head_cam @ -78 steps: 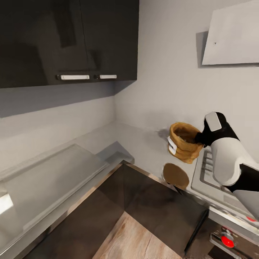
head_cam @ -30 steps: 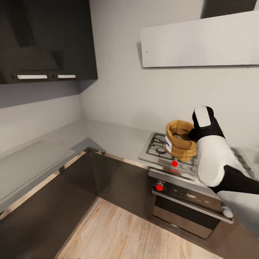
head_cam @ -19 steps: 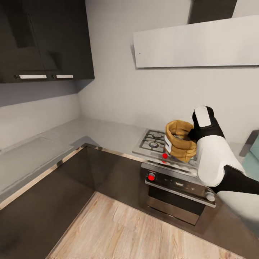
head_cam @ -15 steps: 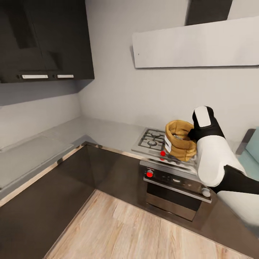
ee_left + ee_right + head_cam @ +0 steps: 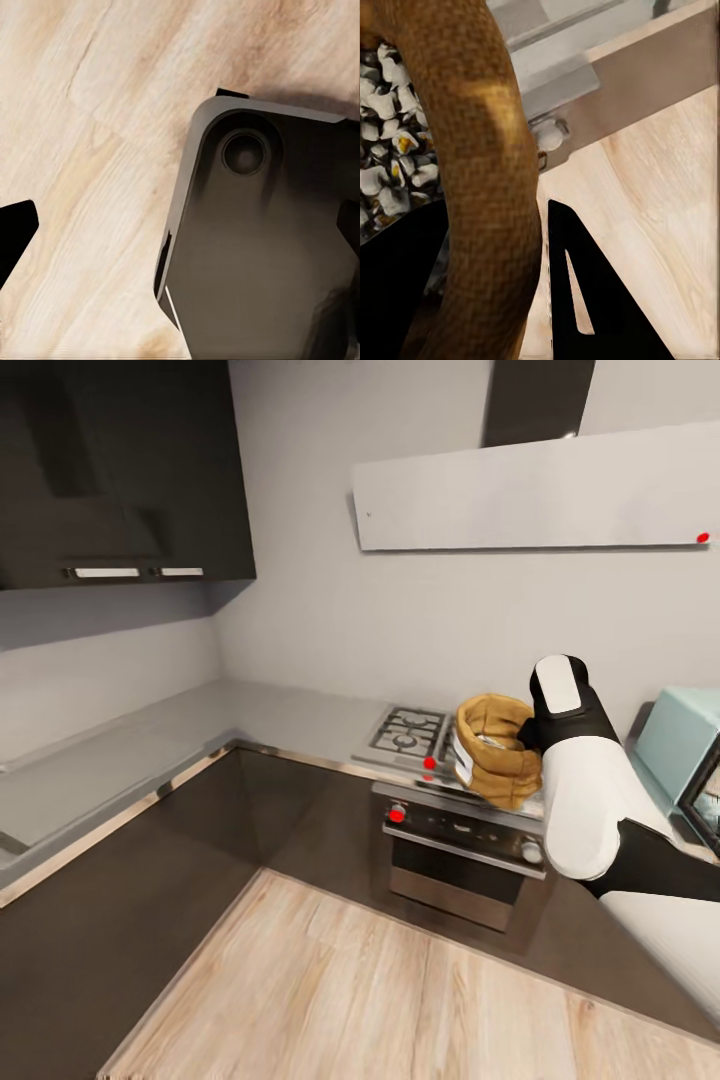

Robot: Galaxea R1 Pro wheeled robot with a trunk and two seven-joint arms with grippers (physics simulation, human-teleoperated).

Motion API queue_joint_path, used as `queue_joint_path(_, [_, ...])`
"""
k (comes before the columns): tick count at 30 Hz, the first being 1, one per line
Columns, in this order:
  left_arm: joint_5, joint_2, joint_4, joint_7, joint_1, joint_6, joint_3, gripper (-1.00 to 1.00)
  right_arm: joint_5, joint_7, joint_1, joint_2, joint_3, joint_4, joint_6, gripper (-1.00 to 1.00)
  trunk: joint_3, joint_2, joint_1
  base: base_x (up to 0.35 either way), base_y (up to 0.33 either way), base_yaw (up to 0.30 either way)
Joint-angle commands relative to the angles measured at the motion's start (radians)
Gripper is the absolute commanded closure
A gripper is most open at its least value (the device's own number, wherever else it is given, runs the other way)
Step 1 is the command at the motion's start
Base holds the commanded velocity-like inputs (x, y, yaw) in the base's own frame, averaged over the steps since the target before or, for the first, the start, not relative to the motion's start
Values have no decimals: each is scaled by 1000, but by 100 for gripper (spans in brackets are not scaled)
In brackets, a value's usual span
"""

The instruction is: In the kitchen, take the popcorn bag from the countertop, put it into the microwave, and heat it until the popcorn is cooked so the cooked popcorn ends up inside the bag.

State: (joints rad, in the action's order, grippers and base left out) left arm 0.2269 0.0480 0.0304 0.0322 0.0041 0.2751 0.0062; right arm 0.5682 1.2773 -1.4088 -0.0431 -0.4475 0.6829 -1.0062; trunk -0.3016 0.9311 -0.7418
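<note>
The tan-brown popcorn bag [image 5: 493, 762] hangs in the air in front of the hob, its white patch facing left. My right gripper [image 5: 528, 736] is shut on the bag's rolled rim. The right wrist view shows that rim [image 5: 487, 157] pinched between my dark fingers [image 5: 592, 300], with pale kernels [image 5: 390, 172] inside the bag. The mint-blue microwave [image 5: 683, 752] shows at the right edge of the head view, partly cut off. The grey countertop [image 5: 150, 735] runs along the left wall and round the corner. My left gripper [image 5: 180, 232] points down at the wooden floor, open and holding nothing.
A gas hob [image 5: 405, 732] sits over a dark built-in oven [image 5: 455, 855] with silver knobs, straight ahead below the bag. A pale range hood [image 5: 530, 485] hangs above, dark wall cabinets [image 5: 120, 460] at the upper left. My dark base [image 5: 262, 255] stands on the wooden floor [image 5: 380, 990].
The camera has swung right, so the whole scene slid left and the microwave came into view. The bag stays in my right gripper, held the same way.
</note>
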Motion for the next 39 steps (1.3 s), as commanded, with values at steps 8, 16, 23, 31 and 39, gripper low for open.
queue_joint_path(8, [0,0,2,2,0,1,0,-100,9,11,-1,0,-2,2,-12,100,-1,1,0,-334,0,0])
queue_joint_path(16, [0,0,2,2,0,2,0,-100,9,13,-1,-1,-2,3,-14,100,-1,1,0,-335,0,0])
queue_joint_path(23, [0,1,2,2,0,2,0,-100,8,14,-1,-5,1,3,-15,100,-1,1,0,-335,0,0])
queue_joint_path(31, [0,1,2,2,0,1,0,-100,7,14,-1,-8,1,6,-15,100,-1,1,0,-335,0,0])
queue_joint_path(39, [0,1,2,2,0,1,0,-100,7,14,-1,-8,1,14,-15,100,-1,1,0,-335,0,0])
